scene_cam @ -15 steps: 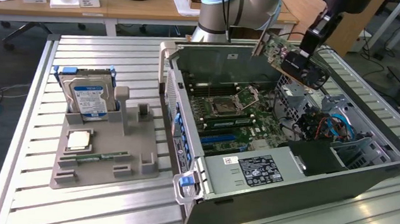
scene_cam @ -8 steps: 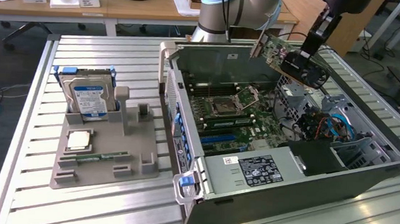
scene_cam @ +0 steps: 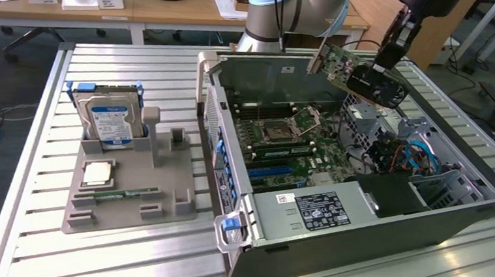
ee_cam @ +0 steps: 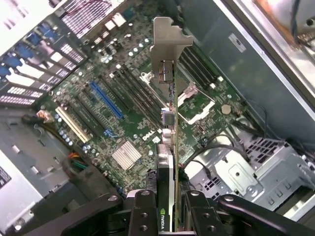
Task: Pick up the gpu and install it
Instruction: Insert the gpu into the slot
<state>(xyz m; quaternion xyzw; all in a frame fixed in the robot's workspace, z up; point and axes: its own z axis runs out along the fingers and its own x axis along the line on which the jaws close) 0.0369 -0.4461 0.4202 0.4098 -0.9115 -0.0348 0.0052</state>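
Arm (scene_cam: 274, 13) comes in from the far edge of the desk (scene_cam: 135, 255), reaches toward the exterior view's right over the open pc case (scene_cam: 451, 211), and the claw (scene_cam: 377, 64) is angled down into it. Claw is pinching the gpu (scene_cam: 378, 87). In the wrist view the black fingers (ee_cam: 142, 216) sit either side of the card's near end, with the claw (ee_cam: 170, 219) clamped on the gpu (ee_cam: 165, 164), seen edge-on. Card hangs in the air above the far half of the case, over the motherboard (scene_cam: 291, 141), touching nothing but the claw. Long axis runs roughly across the exterior view and is tilted: the silver bracket (scene_cam: 315, 59) end is toward the left and higher, the held end lower and to the right. Black cooler faces the exterior camera. From the wrist, the long axis points away from the camera, with the bracket (ee_cam: 167, 39) at the far end in front of the CPU socket (ee_cam: 194, 101). Readable: NVIDIA logo (ee_cam: 161, 218) on the cooler right at the fingers, and a Dell mark (ee_cam: 146, 139) on the board beside the finned heatsink (ee_cam: 126, 155). Power supply (scene_cam: 321, 212) has a black label — text too small to read. On the exterior view's left, a grey fixture (scene_cam: 130, 202) on the desk holds the hard drive (scene_cam: 109, 121) upright; blue-white label, print unreadable.
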